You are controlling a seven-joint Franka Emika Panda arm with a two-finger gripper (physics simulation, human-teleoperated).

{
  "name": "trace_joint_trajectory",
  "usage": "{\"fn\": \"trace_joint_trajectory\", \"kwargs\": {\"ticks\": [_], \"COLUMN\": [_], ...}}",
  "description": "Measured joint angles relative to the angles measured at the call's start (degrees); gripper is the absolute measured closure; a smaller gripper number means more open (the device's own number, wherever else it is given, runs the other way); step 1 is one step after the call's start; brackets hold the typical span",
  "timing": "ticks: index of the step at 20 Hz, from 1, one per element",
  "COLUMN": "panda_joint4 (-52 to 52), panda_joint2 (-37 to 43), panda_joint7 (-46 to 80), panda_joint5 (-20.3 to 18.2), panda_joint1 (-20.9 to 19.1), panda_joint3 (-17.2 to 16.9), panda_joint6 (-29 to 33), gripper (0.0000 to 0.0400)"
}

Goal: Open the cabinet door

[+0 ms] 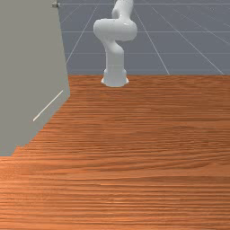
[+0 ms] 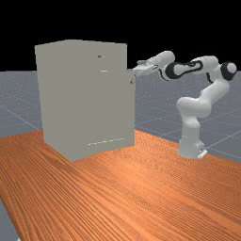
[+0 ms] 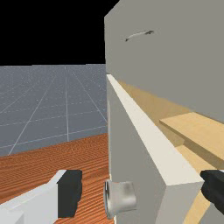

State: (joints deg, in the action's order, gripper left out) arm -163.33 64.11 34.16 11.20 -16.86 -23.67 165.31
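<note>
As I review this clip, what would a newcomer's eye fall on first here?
Probably the big grey cabinet, mostly in the far view's left half. Next, in the wrist view, its door standing ajar, with a pale wooden shelf inside. The metal knob on the door's outer face, near the open gripper, also stands out.

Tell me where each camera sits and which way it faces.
Front view: across the table, facing the arm; its base shows, with the cabinet at this view's left.
Far view: farther off, facing table and cabinet; the whole arm shows, right of the middle.
Wrist view: on the hand, looking past both fingers at the partly open door and its knob.
Shared: front and far views both show table, arm and cabinet.
</note>
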Motion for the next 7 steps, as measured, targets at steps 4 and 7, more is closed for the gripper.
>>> {"fn": "trace_joint_trajectory", "kwargs": {"ticks": [4,7], "panda_joint4": [-2.57,-4.14], "panda_joint2": [-1.46,-1.68], "panda_joint7": [6.60,16.76], "panda_joint5": [-0.66,-1.42], "panda_joint1": [0.12,0.00], "panda_joint3": [8.90,23.30], "panda_joint6": [2.46,2.86], "gripper": [0.0000,0.0000]}}
